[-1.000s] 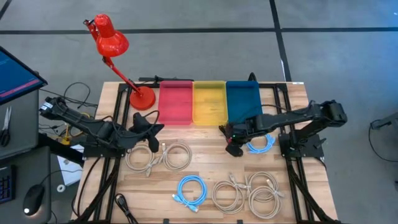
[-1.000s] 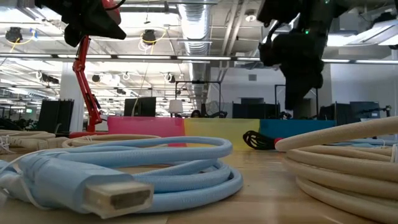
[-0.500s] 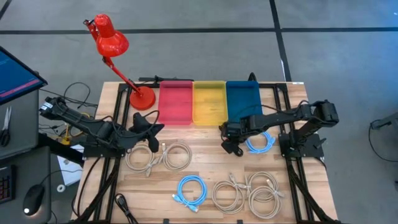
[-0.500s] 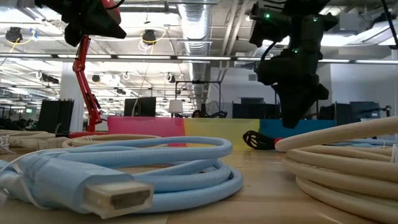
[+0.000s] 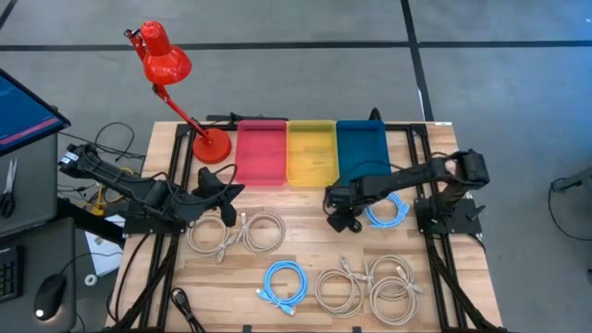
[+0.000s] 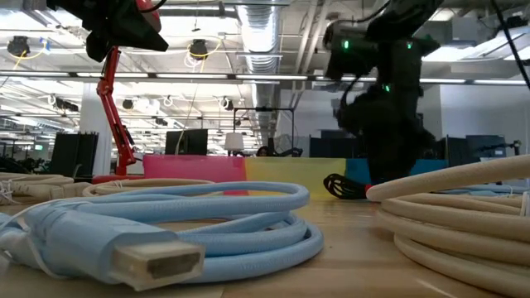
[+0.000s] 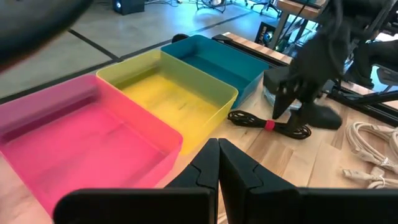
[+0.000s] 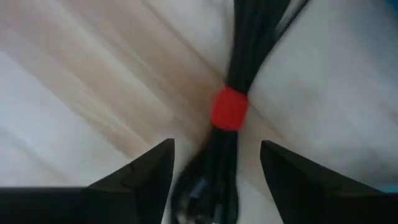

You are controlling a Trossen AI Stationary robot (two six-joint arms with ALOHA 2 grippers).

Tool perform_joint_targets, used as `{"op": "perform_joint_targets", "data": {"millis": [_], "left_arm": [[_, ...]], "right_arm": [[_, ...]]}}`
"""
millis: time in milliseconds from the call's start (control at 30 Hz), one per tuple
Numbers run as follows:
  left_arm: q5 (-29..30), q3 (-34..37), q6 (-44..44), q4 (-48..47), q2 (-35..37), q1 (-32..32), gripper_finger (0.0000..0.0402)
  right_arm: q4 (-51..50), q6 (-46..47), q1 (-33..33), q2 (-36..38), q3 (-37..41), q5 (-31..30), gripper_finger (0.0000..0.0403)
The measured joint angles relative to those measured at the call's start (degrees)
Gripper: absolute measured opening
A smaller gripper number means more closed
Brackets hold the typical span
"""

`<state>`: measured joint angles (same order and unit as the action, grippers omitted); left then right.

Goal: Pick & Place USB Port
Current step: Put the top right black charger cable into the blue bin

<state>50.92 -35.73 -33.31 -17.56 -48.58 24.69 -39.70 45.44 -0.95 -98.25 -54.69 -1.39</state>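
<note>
A black cable bundle [image 8: 244,56] bound with a red tie [image 8: 229,107] lies flat on the wooden table in front of the yellow bin [image 5: 311,153] and the blue bin [image 5: 362,148]. It also shows in the left wrist view [image 7: 270,124] and the low view [image 6: 344,186]. My right gripper [image 8: 214,168] hangs open just above it, one finger on each side of the bundle near the tie, touching nothing; from above it shows beside the bins [image 5: 339,211]. My left gripper [image 7: 217,148] is shut and waits at the table's left [image 5: 233,191].
A pink bin [image 5: 263,151] stands left of the yellow one, and a red lamp [image 5: 165,60] at the far left. Beige cable coils [image 5: 242,231] [image 5: 370,285] and light blue coils [image 5: 285,281] [image 5: 387,212] lie about the table's middle and near side.
My right gripper has gone down and a little toward the table's left edge, onto the black bundle, and its fingers have opened. The bundle has stayed where it was.
</note>
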Motion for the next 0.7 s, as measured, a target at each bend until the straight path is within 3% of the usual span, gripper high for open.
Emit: {"op": "perform_joint_targets", "data": {"millis": [233, 500, 700], "left_arm": [[-0.04, 0.00, -0.01, 0.01, 0.01, 0.00, 0.0004], [-0.03, 0.00, -0.01, 0.00, -0.01, 0.00, 0.0004], [-0.02, 0.00, -0.01, 0.00, -0.01, 0.00, 0.0004]], "right_arm": [[0.16, -0.80, -2.19, -4.42, -0.47, -1.33, 0.0183], [1.94, -3.46, -3.58, -0.77, 0.27, -4.19, 0.0024], [2.52, -6.33, -3.52, 5.59, 0.23, -0.98, 0.0024]]}}
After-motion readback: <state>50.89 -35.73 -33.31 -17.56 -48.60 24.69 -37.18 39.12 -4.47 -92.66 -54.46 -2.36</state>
